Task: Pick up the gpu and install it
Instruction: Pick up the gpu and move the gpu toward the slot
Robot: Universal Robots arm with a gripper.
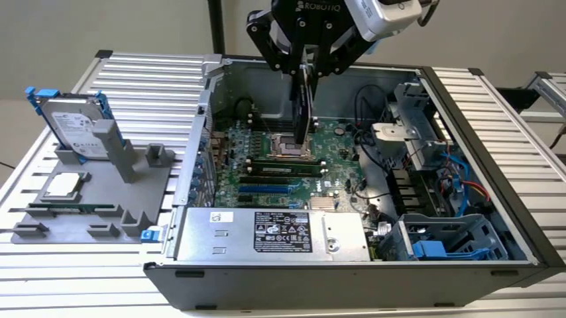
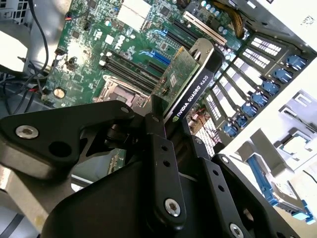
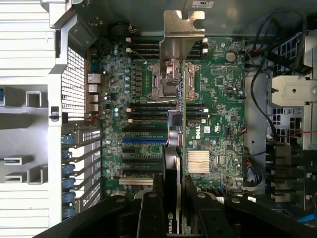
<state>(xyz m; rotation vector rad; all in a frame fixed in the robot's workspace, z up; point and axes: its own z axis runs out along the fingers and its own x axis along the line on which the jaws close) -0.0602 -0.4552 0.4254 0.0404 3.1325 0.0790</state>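
Claw [image 1: 305, 66]: 1, pinching gpu [image 1: 303, 109] by its top edge, upper centre of exterior view. Card hangs edge-down beneath claw, over motherboard [image 1: 340, 142] inside open case [image 1: 354, 285].

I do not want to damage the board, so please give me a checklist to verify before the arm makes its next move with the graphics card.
1. The claw shut on the gpu: ok.
2. The gpu over the motherboard inside the open case: ok.
3. The gpu seated in a slot: not ok, it hangs above the board.
4. The gpu lying along the blue slot: not ok, it hangs across it, bracket toward the case's far wall.
5. The blue slot empty: ok.
6. The black cables apart from the gpu: ok.
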